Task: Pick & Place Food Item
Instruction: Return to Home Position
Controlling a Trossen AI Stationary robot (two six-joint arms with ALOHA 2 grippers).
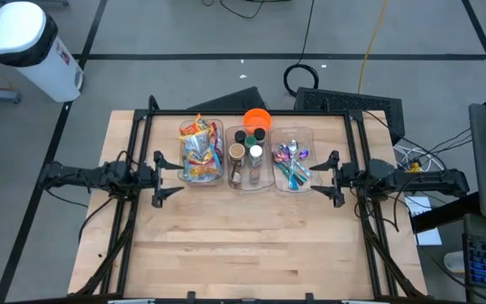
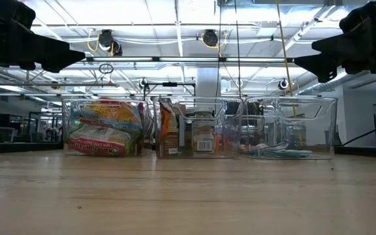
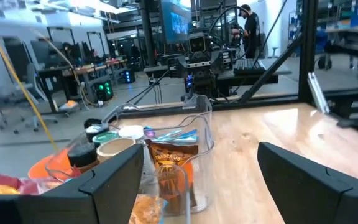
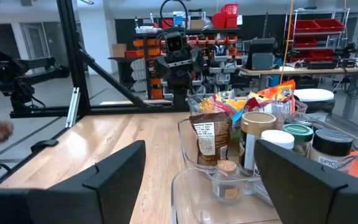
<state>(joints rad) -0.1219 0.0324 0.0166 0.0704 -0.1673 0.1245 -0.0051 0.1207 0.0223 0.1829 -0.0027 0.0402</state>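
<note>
Spoons [image 1: 292,165] lie in the right bin [image 1: 310,139] — left gripper [image 1: 169,178] and right gripper [image 1: 321,178] hover well apart, both spread wide

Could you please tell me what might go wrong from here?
The open left gripper sits close beside the snack bin; a sideways swing could knock it. The open right gripper is equally near the spoon bin. A shoved row might push the orange bowl off the table.
</note>
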